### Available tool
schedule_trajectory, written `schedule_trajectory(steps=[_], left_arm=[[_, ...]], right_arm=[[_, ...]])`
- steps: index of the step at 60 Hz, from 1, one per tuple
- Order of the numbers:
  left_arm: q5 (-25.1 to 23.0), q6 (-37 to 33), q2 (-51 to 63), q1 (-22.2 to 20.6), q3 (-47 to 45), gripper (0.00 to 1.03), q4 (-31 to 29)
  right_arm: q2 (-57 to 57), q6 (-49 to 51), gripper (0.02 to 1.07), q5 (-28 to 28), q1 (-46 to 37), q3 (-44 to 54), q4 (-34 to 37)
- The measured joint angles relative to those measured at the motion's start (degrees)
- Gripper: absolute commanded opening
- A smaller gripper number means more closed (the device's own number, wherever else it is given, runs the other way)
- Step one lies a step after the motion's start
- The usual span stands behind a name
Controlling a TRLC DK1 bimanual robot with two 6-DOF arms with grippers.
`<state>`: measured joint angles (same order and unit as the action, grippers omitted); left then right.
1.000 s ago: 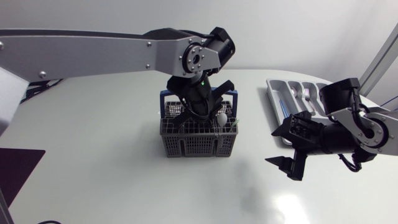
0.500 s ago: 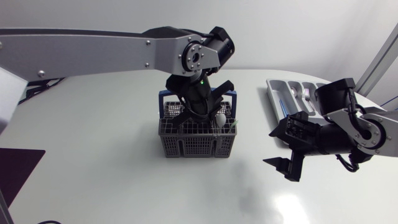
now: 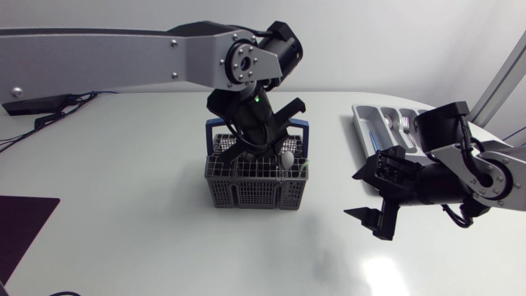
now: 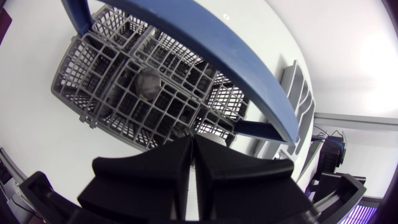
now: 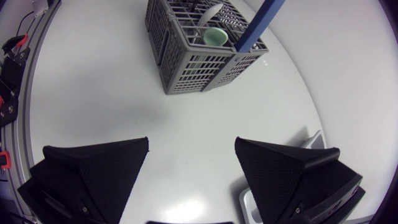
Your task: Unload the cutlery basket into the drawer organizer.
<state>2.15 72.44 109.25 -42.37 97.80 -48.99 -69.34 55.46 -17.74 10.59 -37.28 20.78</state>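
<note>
white table (image 3: pixel 123 214), head view looks down on it. grey cutlery basket (image 3: pixel 255 187) stands mid-table, blue handle (image 4: pixel 236 68) arched over it. left arm (image 3: pixel 123 62) comes in across the table and its left gripper (image 4: pixel 192 146) hangs right above the basket top, inside the handle's span. left wrist view: both fingers pressed together along one thin seam, nothing seen between them, but closed on a thin piece of cutlery, drawing it up out of the basket. spoon (image 3: pixel 285 158) stands in the basket on the side toward the organizer, pale bowl up, long axis near vertical with a slight lean. from the left gripper it sits down and ahead (image 4: pixel 148 84), its bowl above the grid top. a second piece with a green bowl (image 5: pixel 214 36) shows in a compartment by the handle post.

drawer organizer (image 3: pixel 362 123) lies well to the right of the basket, a fork (image 3: pixel 404 123) already in one slot. right arm (image 3: pixel 468 173) sits just beside it. right gripper (image 5: pixel 193 155) is spread wide, holding nothing, aimed across bare table at the basket, well apart from it.

judgement: left arm is clearly nearer, so the pick is its job. fingers need to stay closed and draw the held piece straight up out of the basket. risk: catching the grid or the handle.
</note>
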Motion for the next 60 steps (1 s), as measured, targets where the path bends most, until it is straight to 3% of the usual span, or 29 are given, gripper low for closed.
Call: schedule_trajectory(steps=[60], left_arm=[[-5.4, 0.0, -12.3, 2.1, -6.8, 0.05, 4.0]], right_arm=[[7.8, -6.9, 1.02, 0.2, 4.4, 0.0, -1.8]])
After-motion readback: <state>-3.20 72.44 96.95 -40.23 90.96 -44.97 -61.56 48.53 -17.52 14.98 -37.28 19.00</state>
